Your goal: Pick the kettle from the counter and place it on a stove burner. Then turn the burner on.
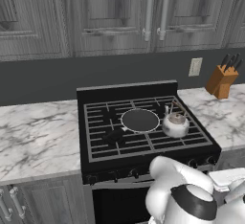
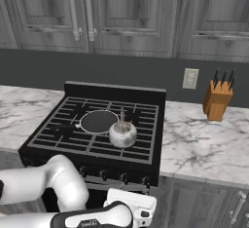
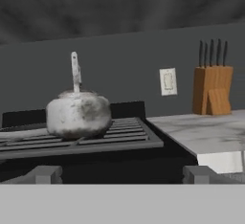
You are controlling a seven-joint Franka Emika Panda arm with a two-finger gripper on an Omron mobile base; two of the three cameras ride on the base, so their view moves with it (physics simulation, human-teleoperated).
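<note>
The shiny silver kettle (image 1: 175,124) (image 2: 122,133) (image 3: 79,114) stands upright on the stove burner (image 1: 158,141) (image 2: 141,124) (image 3: 129,134), on the right part of the black grate, handle arched upward. My gripper (image 3: 122,175) hangs low in front of the stove's front edge, below grate level and apart from the kettle. It is open: its two dark fingertips (image 3: 45,174) stand wide apart with nothing between them. The white marble counter (image 1: 220,113) (image 2: 194,139) (image 3: 201,129) lies to the right of the stove.
A round flat dark disc (image 1: 139,120) (image 2: 98,122) lies mid-grate, left of the kettle. A wooden knife block (image 1: 221,80) (image 2: 217,100) (image 3: 212,90) stands at the back right by a wall outlet (image 3: 168,81). Knobs (image 1: 134,173) (image 2: 124,177) line the stove front. More counter (image 1: 33,132) lies left.
</note>
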